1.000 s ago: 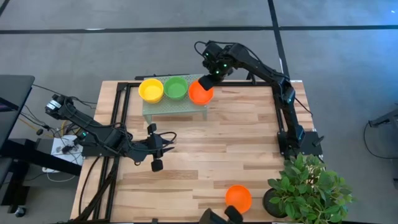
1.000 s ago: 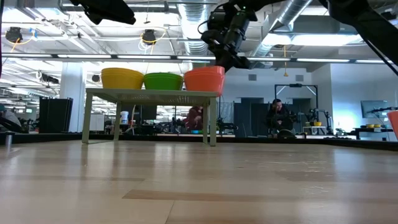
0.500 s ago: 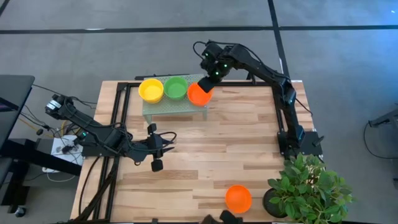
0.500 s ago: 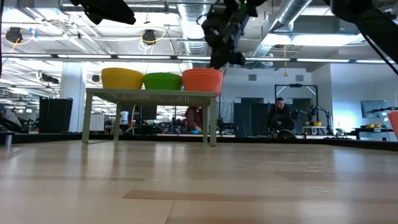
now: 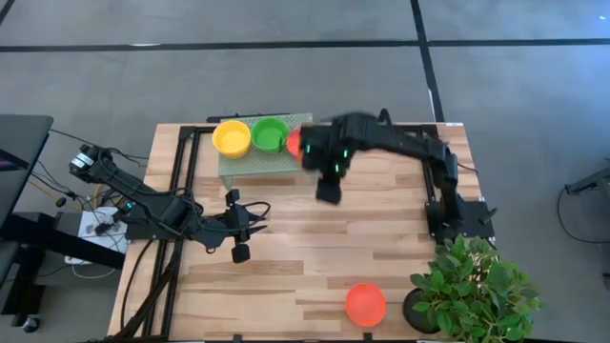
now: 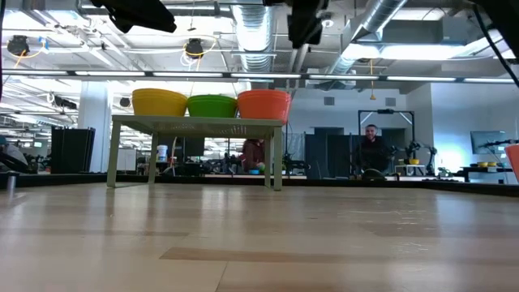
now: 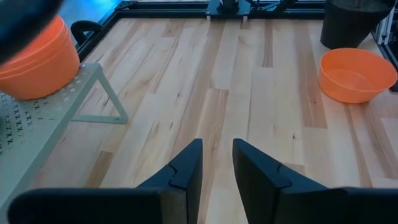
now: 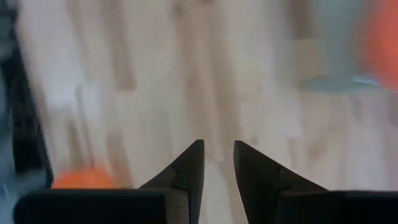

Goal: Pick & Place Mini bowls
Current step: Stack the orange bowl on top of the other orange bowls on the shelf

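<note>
right gripper (image 5: 327, 193) | empty, fingers a narrow gap apart | glossy orange-red round plastic mini bowl (image 5: 365, 304) lies well ahead toward the near table edge | left gripper (image 5: 238, 226) parked farther off, fingers likewise nearly closed

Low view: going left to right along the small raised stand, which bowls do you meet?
Yellow bowl → green bowl → orange-red bowl, all three on the stand.
</note>
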Controlling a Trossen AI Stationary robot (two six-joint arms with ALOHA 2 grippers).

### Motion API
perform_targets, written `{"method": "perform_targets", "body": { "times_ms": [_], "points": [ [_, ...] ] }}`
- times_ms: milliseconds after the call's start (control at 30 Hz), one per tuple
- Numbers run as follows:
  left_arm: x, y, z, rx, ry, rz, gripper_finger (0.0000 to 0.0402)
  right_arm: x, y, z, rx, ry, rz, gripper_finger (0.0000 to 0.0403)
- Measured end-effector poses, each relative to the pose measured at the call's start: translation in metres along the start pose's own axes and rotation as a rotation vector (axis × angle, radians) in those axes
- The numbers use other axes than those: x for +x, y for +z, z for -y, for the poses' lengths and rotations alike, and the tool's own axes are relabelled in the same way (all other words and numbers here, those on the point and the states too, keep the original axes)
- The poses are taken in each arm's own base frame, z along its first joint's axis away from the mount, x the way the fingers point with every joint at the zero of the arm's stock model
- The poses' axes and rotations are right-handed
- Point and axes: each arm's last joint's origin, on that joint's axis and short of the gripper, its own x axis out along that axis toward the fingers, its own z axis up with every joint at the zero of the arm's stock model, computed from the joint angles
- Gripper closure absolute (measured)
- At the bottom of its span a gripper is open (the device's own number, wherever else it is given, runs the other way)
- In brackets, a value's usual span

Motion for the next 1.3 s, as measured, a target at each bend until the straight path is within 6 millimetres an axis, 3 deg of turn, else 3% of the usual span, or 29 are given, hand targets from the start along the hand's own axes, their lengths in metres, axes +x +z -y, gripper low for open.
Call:
{"method": "perform_targets", "body": {
  "times_ms": [200, 367, 533, 667, 800, 900, 1100, 1300],
  "points": [
    [0.000, -0.001, 0.000, 0.010, 0.004, -0.013, 0.0311, 0.045, -0.018, -0.068, -0.250, 0.195, -0.178, 0.0321],
    [0.000, -0.003, -0.001, 0.021, 0.007, -0.025, 0.0311, 0.068, -0.040, -0.096, -0.288, 0.273, -0.247, 0.0321],
    [0.000, -0.003, -0.001, 0.023, 0.009, -0.029, 0.0311, 0.066, -0.075, -0.097, -0.184, 0.233, -0.120, 0.0321],
    [0.000, -0.003, -0.001, 0.023, 0.008, -0.029, 0.0311, 0.066, -0.116, -0.092, -0.035, 0.173, 0.051, 0.0321],
    [0.000, -0.003, -0.001, 0.023, 0.008, -0.028, 0.0311, 0.079, -0.162, -0.083, 0.042, 0.181, 0.056, 0.0321],
    [0.000, -0.003, -0.001, 0.021, 0.008, -0.028, 0.0311, 0.091, -0.184, -0.075, 0.169, 0.185, 0.066, 0.0321],
    [0.000, -0.003, -0.001, 0.018, 0.008, -0.025, 0.0311, 0.107, -0.191, -0.071, 0.307, 0.196, 0.063, 0.0321],
    [0.000, -0.003, -0.001, 0.018, 0.009, -0.025, 0.0311, 0.123, -0.185, -0.089, 0.261, 0.264, 0.061, 0.0321]
  ]
}}
